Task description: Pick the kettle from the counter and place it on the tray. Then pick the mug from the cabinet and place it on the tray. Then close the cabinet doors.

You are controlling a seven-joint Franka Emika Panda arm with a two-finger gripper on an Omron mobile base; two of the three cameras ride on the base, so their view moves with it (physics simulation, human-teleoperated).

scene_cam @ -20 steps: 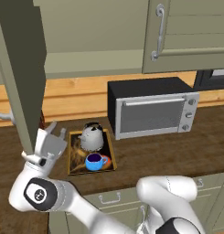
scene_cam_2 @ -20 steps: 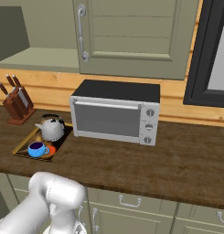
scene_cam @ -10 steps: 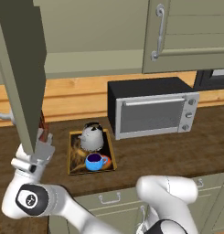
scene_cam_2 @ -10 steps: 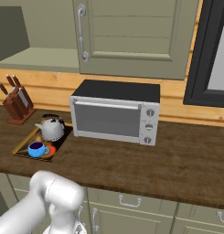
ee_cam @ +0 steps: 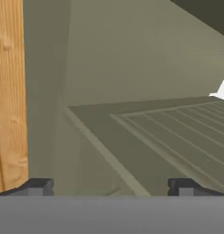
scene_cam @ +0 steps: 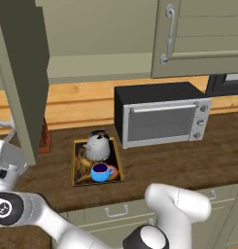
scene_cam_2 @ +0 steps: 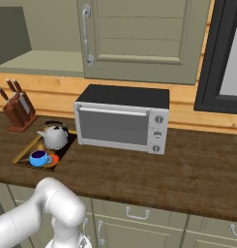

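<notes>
The silvery kettle (scene_cam: 98, 146) (scene_cam_2: 55, 137) and the blue mug (scene_cam: 100, 171) (scene_cam_2: 38, 157) both stand on the wood-rimmed tray (scene_cam: 75, 164) (scene_cam_2: 27, 148), which lies on the dark counter (scene_cam: 178, 160) (scene_cam_2: 187, 169). The cabinet (scene_cam: 101, 68) (scene_cam_2: 37, 62) shows a bare shelf. Its left door (scene_cam: 23, 73) hangs open; the right door (scene_cam: 203, 39) (scene_cam_2: 139, 38) is shut. In the hand view my gripper (ee_cam: 111, 187) is open, empty, fingertips (ee_cam: 38, 186) wide apart, facing a panelled door face (ee_cam: 168, 137) close up. My white hand (scene_cam: 5, 163) sits at the far left, below the open door.
A black and silver microwave (scene_cam: 161, 119) (scene_cam_2: 122, 118) stands right of the tray. A knife block (scene_cam: 44, 137) (scene_cam_2: 18, 114) sits left of it against the wooden back wall. Drawers (scene_cam_2: 134, 213) run under the counter. A dark window frame (scene_cam_2: 221, 58) is at the right.
My hand has swung left and downward, from in front of the tray's left side to the left edge of the left base view under the open door. Kettle, mug and tray stayed put.
</notes>
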